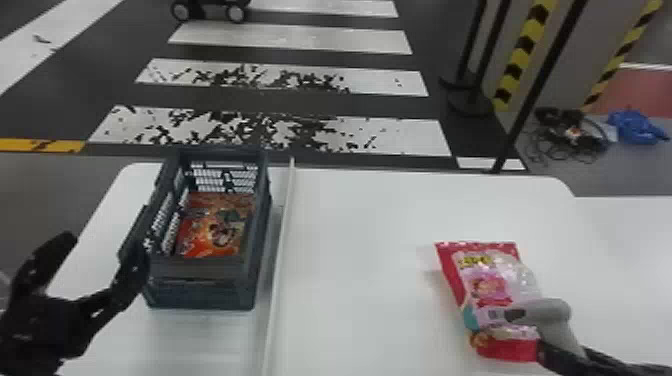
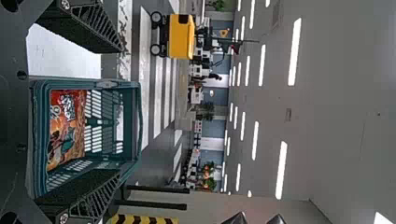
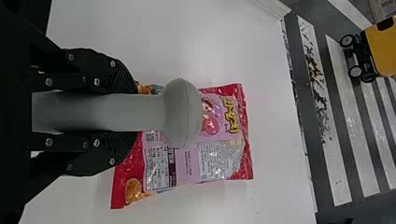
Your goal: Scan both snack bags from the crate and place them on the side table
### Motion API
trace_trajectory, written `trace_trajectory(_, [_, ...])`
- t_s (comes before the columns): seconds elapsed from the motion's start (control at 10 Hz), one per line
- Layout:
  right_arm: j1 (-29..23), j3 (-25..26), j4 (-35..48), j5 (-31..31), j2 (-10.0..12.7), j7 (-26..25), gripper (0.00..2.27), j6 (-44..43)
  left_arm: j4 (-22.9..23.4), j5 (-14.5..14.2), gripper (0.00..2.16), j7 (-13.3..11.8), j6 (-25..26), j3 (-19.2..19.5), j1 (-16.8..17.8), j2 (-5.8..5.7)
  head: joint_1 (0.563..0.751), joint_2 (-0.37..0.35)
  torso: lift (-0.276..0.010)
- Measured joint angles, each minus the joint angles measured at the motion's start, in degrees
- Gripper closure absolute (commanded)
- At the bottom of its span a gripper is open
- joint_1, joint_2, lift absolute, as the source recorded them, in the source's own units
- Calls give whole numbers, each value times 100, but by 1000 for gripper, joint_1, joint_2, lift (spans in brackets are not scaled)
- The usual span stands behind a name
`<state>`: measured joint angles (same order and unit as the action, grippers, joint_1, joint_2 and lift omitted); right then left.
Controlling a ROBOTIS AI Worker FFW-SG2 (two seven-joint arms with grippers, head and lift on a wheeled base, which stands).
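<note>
At the lower left of the head view I had my left gripper [image 1: 102, 247], its two black fingers spread wide with nothing gripped between them. One of them reached close beside the crate's left wall; I couldn't tell whether they touched. My left wrist camera looked into the crate, with a finger to either side of the view.

The dark plastic crate [image 1: 200, 295] stood upright left of centre on the white table [image 1: 360, 280], its sides slotted like a grille. Inside, on its floor, lay the orange-red snack bag [image 1: 212, 235], printed side up. Above the crate, at the top of the frame, the black wheels of a cart [image 1: 207, 11] stood on the striped floor [image 1: 310, 42]; the left wrist view gave me its yellow body. Just right of the crate, a raised white strip [image 1: 281, 240] ran up the table.

At the lower right of the frame, the pink-and-red snack bag [image 1: 487, 285] lay flat on the table, well apart from the crate. The grey handheld scanner [image 1: 547, 312] was over the bag's lower part, its handle clamped between the fingers of my right gripper [image 1: 552, 352]. I couldn't make out whether the scanner's head touched the bag. At the upper right, beyond the table, a blue bundle [image 1: 637, 127] lay beside tangled black cables [image 1: 565, 137].
</note>
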<state>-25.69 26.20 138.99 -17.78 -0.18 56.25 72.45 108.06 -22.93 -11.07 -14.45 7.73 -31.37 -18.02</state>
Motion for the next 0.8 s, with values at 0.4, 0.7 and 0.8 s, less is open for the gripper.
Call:
trace_trajectory(0.4, [124,-295,-109,-55,0,-70,2240,30,-1,6,76,0,0,0,-9,1,695,0,-98])
trace_trajectory(0.7, [300,-433,-393,-186,0,-137,2240,28,-2,-1,76,0,0,7,-21,1,695,6,-98])
trace_trajectory(0.8, [328,-442,-472,-215,0,-141,2240,24,-4,-1,76,0,0,14,-25,1,695,6,-98])
